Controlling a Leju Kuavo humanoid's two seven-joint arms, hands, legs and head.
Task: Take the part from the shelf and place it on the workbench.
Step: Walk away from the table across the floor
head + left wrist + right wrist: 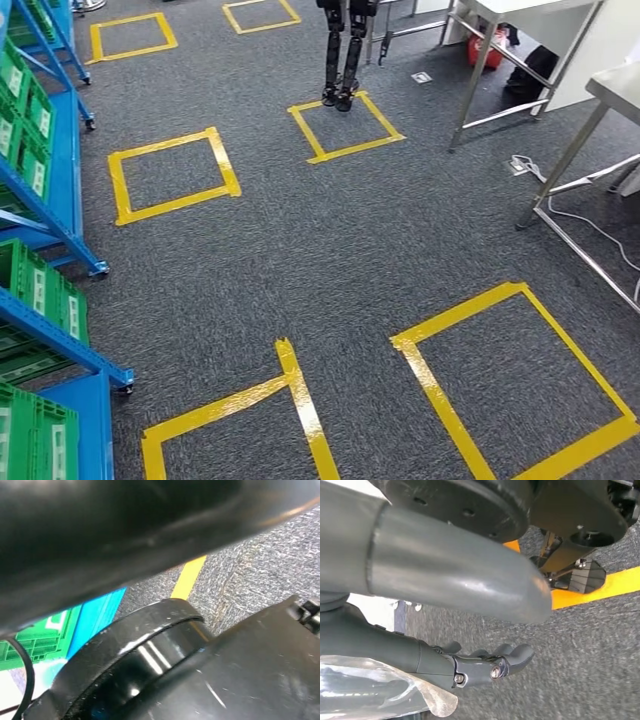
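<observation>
Looking forward and down, the head view takes in a grey carpeted floor (302, 250) marked with squares of yellow tape (172, 172). A blue metal shelf on castors (72, 180) stands along the robot's left side, and green slatted plastic crates with white labels (41, 285) sit on its tiers. The part cannot be made out among them (the crate interiors are hidden from this angle). White-topped tables on steel legs (483, 70) stand at the far right, well apart from the shelf, with a white cable (596, 230) trailing on the carpet beneath the nearer one. The black legs of a second robot (343, 60) stand on the far edge of one tape square.

The right hand (433, 655) hangs above the carpet, released: its thick grey thumb (463, 575) and darker fingers (508, 660) lie stretched out and apart, with nothing between them. A crumpled translucent film (376, 695) shows beside the base of the fingers; what it is cannot be told. The left hand (113, 540) is a dark blur against the lens, so whether it is released or clenched cannot be told.
</observation>
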